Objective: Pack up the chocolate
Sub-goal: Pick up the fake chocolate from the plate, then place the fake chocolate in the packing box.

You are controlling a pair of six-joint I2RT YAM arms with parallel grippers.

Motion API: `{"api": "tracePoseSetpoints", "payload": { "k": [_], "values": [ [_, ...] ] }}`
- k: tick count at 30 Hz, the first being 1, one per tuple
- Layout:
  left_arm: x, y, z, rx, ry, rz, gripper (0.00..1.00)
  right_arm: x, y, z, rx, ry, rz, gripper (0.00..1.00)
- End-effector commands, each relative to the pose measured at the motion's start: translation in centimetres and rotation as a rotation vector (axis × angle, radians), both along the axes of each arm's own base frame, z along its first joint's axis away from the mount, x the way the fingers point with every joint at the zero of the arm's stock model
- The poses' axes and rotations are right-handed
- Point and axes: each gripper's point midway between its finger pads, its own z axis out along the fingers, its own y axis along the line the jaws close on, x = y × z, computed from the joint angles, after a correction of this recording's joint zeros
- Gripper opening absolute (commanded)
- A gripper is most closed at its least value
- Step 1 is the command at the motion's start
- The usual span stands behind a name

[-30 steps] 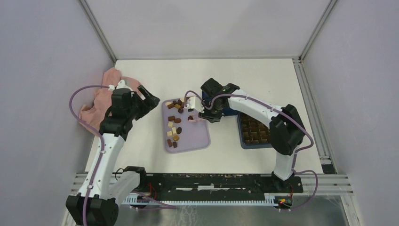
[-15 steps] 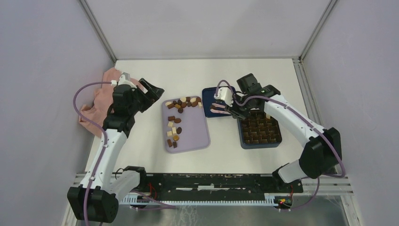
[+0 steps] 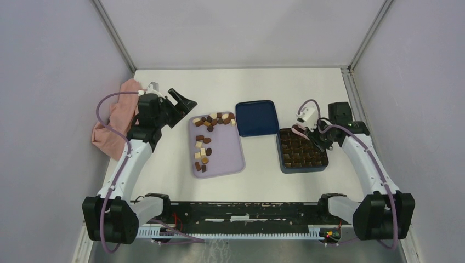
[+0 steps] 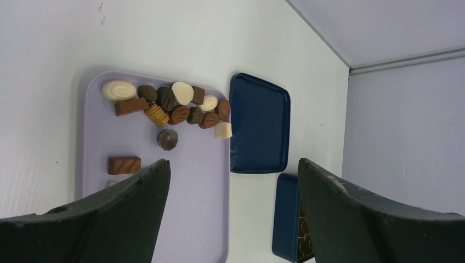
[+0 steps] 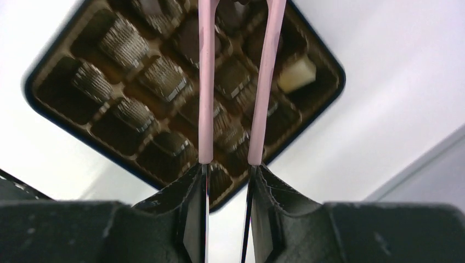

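Several pieces of chocolate [image 3: 205, 137], dark, mid brown and cream-white, lie on the lilac tray [image 3: 225, 159]. The left wrist view shows the chocolate [image 4: 170, 104] bunched at the tray's [image 4: 197, 181] far end. My left gripper [image 3: 183, 104] hangs open and empty above the table, left of the tray; its jaws [image 4: 233, 164] stand wide apart. My right gripper [image 3: 318, 134] is shut on pink tongs [image 3: 300, 131] held over the dark blue box [image 3: 302, 170]. In the right wrist view the tongs [image 5: 205, 82] reach over the box's brown grid [image 5: 60, 93]; their tips are cut off. A white piece [image 5: 296, 74] sits in one compartment.
The box's dark blue lid [image 3: 256, 118] lies flat between tray and box, also seen from the left wrist [image 4: 259, 123]. A crumpled pink cloth [image 3: 115, 120] lies at the table's left edge behind the left arm. Grey walls enclose the table.
My right arm has swung right with the tongs, from the lilac tray past the lid to above the box. The left gripper has moved slightly toward the back and opened wider.
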Motion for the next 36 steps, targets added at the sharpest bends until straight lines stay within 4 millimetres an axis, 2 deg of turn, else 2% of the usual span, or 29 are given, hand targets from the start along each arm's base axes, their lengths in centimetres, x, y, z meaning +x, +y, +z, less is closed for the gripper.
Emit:
{"api": "tracePoseSetpoints", "payload": {
  "k": [1, 6, 9, 14, 24, 29, 36],
  "values": [
    [0.9, -1.0, 1.6, -0.040, -0.053, -0.036, 0.91, -1.9, -3.9, -0.3, -0.060, -0.015, -0.059, 0.27],
    [1.1, -1.1, 1.3, -0.038, -0.051, -0.048, 0.91, -3.8, -6.3, -0.7, -0.083, 0.017, -0.099, 0.28],
    [1.0, -1.1, 1.0, -0.032, -0.049, -0.054, 0.91, -4.7, -6.7, -0.8, -0.097, 0.034, -0.087, 0.28],
    [0.6, -1.1, 0.6, -0.020, -0.048, -0.061, 0.91, -5.6, -6.5, -2.0, -0.092, 0.077, -0.069, 0.29],
    [-1.1, -0.7, 0.6, 0.008, -0.052, -0.061, 0.91, -4.3, -6.2, -3.0, -0.048, 0.099, -0.103, 0.33],
    [-1.7, -0.4, 0.6, 0.025, -0.053, -0.059, 0.91, -4.3, -6.0, -3.2, -0.039, 0.102, -0.095, 0.43],
    [-2.2, -0.5, 1.2, 0.024, -0.067, -0.069, 0.91, -3.3, -5.9, -1.4, -0.031, 0.063, -0.090, 0.44]
  ]
}}
